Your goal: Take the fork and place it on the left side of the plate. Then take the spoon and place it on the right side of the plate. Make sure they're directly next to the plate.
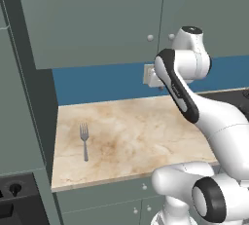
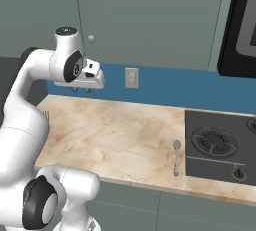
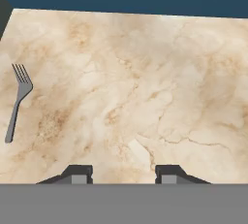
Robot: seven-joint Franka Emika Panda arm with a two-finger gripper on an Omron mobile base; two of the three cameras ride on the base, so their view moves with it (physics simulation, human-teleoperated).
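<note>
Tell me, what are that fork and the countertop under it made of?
The fork looks like metal: plain grey, dull sheen, thin handle. The countertop looks like polished marble or a stone imitation: beige with brown veins. It is a rendered scene, so both are guesses.

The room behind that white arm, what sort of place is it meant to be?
Most likely a rendered home kitchen: a marble-look counter under grey wall cabinets, a black gas hob set into it, and a fork and spoon lying on top.
</note>
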